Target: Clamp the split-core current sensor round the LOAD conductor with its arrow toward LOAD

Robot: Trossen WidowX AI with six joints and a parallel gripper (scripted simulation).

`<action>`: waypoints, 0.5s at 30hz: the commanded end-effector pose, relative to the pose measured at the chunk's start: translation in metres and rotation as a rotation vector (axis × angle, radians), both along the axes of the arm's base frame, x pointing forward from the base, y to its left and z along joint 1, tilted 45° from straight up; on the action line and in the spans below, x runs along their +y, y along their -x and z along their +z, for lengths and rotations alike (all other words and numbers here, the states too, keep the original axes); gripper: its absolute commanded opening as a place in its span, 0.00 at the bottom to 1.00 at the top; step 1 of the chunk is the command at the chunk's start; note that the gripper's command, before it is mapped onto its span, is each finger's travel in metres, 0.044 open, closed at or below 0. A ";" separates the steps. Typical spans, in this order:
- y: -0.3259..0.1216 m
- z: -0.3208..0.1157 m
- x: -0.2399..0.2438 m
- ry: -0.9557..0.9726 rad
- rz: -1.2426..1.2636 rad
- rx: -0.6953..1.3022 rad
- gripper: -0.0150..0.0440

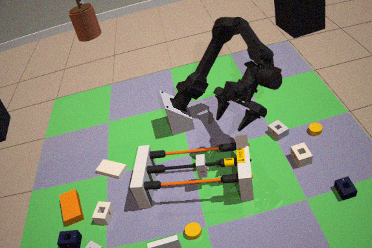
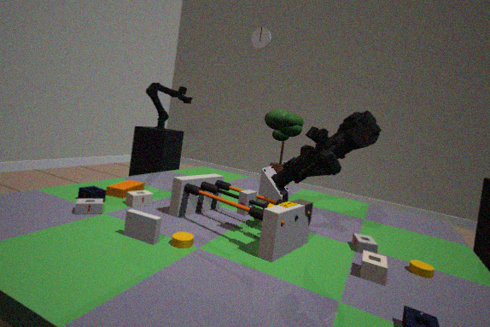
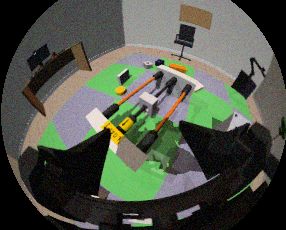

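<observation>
The white current sensor (image 1: 201, 165) (image 2: 247, 201) (image 3: 148, 101) sits around the middle, black conductor (image 1: 181, 166) between two orange ones. It looks like a compact, closed block; whether it is latched cannot be told. A small red mark shows low on its side in the top view, but its direction is too small to read. The yellow LOAD marker (image 1: 240, 155) (image 2: 288, 204) (image 3: 113, 133) is on top of one end block, beside a yellow sleeve (image 1: 229, 162) (image 3: 126, 124) on that conductor. My gripper (image 1: 229, 124) (image 3: 145, 127) is open and empty, above and behind the rack's LOAD end, away from the sensor.
The rack has white end blocks (image 1: 246, 184) (image 2: 279, 230) and orange conductors (image 1: 188, 182) (image 2: 226, 201). White hollow blocks (image 1: 301, 155) (image 2: 374, 267), a navy one (image 1: 346, 188) and a yellow disc (image 1: 315, 129) lie right of it. An orange block (image 1: 71, 207) (image 2: 125, 189) and a white slab (image 1: 111, 168) lie left.
</observation>
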State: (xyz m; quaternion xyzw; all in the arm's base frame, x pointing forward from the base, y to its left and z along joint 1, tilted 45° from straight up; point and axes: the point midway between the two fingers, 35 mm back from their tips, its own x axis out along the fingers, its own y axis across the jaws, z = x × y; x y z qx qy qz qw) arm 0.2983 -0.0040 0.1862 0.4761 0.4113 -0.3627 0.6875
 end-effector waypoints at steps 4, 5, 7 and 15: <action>0.000 -0.002 0.000 -0.005 -0.001 0.010 1.00; 0.000 -0.002 0.000 -0.005 -0.001 0.010 1.00; 0.000 -0.002 0.000 -0.005 -0.001 0.010 1.00; -0.001 -0.003 -0.001 -0.012 -0.003 0.018 1.00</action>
